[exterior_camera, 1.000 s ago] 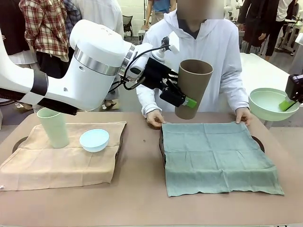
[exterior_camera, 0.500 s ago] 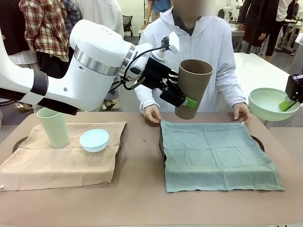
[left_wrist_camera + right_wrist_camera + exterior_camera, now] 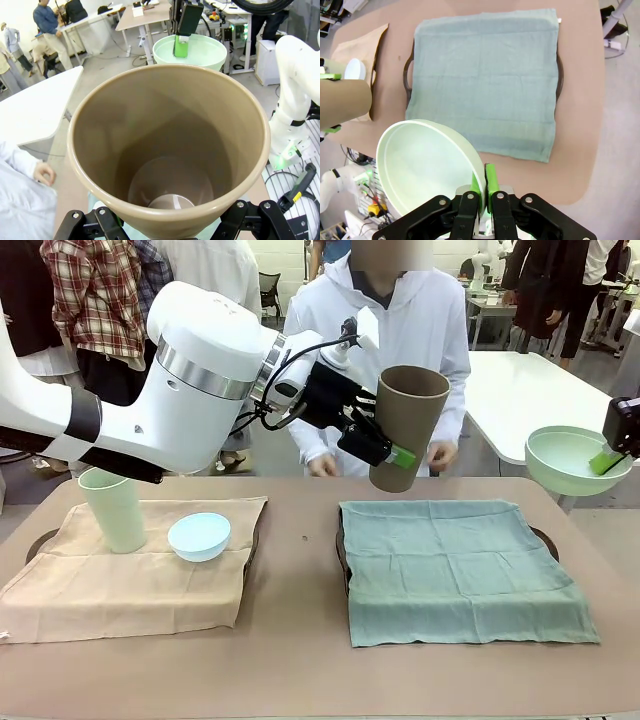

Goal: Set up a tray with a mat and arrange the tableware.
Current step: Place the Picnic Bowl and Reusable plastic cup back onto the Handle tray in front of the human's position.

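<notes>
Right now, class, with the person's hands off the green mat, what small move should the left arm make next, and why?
Probably lower the brown tumbler onto the green mat: the left gripper holds it in the air above the mat's far edge, and the mat lies flat and bare.

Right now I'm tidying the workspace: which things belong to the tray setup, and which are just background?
Belongs:
brown tumbler
mint green bowl
green mat
right tray
pale green tumbler
light blue bowl
beige mat

Background:
white side table
</notes>
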Available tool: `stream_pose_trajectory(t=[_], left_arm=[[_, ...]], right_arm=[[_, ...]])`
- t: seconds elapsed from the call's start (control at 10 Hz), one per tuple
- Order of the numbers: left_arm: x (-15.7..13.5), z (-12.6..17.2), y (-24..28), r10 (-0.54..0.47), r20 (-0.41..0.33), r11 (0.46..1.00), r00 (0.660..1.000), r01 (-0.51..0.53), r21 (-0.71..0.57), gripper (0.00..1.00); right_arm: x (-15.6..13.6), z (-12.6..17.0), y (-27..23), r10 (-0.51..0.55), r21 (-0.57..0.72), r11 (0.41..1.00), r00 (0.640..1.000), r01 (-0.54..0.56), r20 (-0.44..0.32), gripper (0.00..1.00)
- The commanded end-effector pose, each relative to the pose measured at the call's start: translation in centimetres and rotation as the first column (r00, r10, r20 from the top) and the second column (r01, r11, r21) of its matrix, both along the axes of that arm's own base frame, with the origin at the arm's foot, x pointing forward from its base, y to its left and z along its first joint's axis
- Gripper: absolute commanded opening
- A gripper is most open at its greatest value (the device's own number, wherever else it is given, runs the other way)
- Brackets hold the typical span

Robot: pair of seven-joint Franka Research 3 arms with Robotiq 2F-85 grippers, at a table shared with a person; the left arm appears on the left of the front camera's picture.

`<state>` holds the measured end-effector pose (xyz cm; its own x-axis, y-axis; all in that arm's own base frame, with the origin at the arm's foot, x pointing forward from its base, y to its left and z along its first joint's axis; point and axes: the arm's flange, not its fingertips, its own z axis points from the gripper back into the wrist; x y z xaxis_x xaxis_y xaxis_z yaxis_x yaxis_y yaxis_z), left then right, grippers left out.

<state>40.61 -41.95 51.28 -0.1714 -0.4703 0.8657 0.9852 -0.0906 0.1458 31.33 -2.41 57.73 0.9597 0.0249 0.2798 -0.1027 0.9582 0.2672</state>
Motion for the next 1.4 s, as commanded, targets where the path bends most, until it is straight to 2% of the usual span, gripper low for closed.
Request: stream_pose_trajectory(t=[0.0, 0.3, 0.4, 0.6, 0.7, 0.8, 1.0, 1.1, 1.2, 1.3], left_arm=[[1.1, -1.2, 0.1, -0.048, -0.005, 0.999, 0.999, 0.048, 0.008, 0.84], [4.5, -6.1, 0.1, -0.101, -0.018, 0.994, 0.995, 0.100, -0.053, 0.84], [6.5, -10.0, 0.3, -0.111, -0.037, 0.989, 0.993, 0.107, -0.101, 0.84], [6.6, -10.7, 0.3, -0.118, -0.045, 0.987, 0.992, 0.112, -0.116, 0.84], [7.6, -11.3, 0.5, -0.135, -0.046, 0.985, 0.990, 0.129, -0.116, 0.84], [7.1, -13.3, 0.4, -0.126, -0.051, 0.984, 0.991, 0.119, -0.133, 0.84], [8.3, -15.7, 0.4, -0.137, -0.039, 0.981, 0.990, 0.130, -0.144, 0.84], [8.5, -16.2, 0.3, -0.132, -0.057, 0.985, 0.990, 0.124, -0.124, 0.84], [8.4, -16.2, 0.3, -0.097, -0.055, 0.989, 0.994, 0.090, -0.114, 0.84], [8.3, -16.3, 0.4, -0.131, -0.075, 0.988, 0.989, 0.124, -0.092, 0.84]], right_arm=[[1.4, -1.2, -0.5, 0.007, -0.013, 1.000, 1.000, -0.008, -0.023, 0.04], [5.5, -6.4, 0.1, 0.017, 0.009, 1.000, 0.999, -0.016, -0.050, 0.04], [7.9, -10.3, 1.2, 0.006, -0.031, 1.000, 0.999, -0.007, -0.039, 0.04], [8.3, -11.1, 1.3, 0.002, -0.042, 0.999, 0.999, -0.003, -0.033, 0.04], [10.1, -12.0, 1.8, -0.027, -0.053, 0.998, 1.000, 0.027, 0.003, 0.04], [10.3, -14.0, 2.0, -0.037, -0.072, 0.997, 0.999, 0.038, 0.016, 0.04], [12.4, -16.7, 1.7, -0.046, -0.113, 0.992, 0.998, 0.051, 0.039, 0.04], [12.8, -17.4, 1.8, -0.053, -0.102, 0.993, 0.998, 0.056, 0.032, 0.04], [12.4, -17.8, 1.7, -0.049, -0.083, 0.995, 0.999, 0.050, 0.008, 0.04], [12.3, -16.6, 1.7, -0.049, -0.110, 0.993, 0.999, 0.052, 0.022, 0.04]])
